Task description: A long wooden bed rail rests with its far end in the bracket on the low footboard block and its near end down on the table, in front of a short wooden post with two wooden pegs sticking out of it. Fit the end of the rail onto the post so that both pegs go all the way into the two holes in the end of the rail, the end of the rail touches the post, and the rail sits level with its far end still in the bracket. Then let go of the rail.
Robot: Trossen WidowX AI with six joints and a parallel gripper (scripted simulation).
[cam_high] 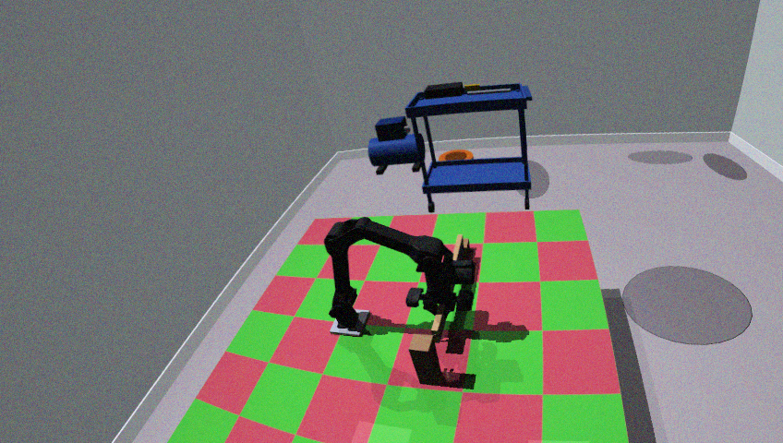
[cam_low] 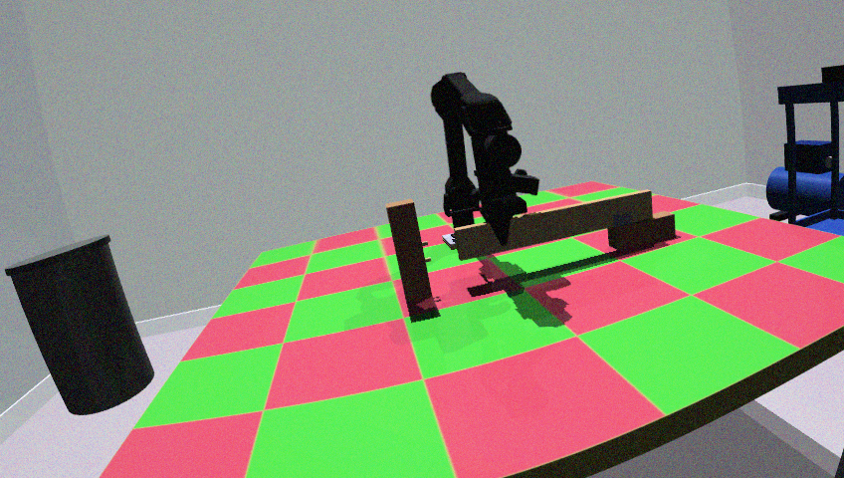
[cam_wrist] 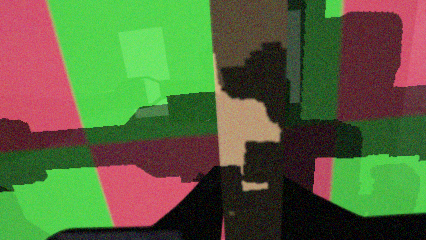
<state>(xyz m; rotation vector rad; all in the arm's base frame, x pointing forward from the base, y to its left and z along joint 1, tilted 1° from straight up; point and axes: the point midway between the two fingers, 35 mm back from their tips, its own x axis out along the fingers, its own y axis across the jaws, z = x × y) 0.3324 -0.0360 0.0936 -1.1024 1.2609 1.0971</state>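
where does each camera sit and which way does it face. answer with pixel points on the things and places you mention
Top: high over the table, looking down toward the cart [cam_high: 466, 178]; whole arm shows.
Exterior: beside the table, facing the rail [cam_low: 562, 222] side-on; arm and hand [cam_low: 503, 241] show.
Wrist: on the arm, looking down along the rail [cam_wrist: 250, 25]; dark fingers show.
Top and exterior share the post [cam_high: 422, 342] [cam_low: 408, 260].

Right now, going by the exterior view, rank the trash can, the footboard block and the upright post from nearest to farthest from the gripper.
1. Post: just left of the gripper in that view, upright.
2. Footboard block: to the right, under the rail's far end.
3. Trash can: far left, off the table.
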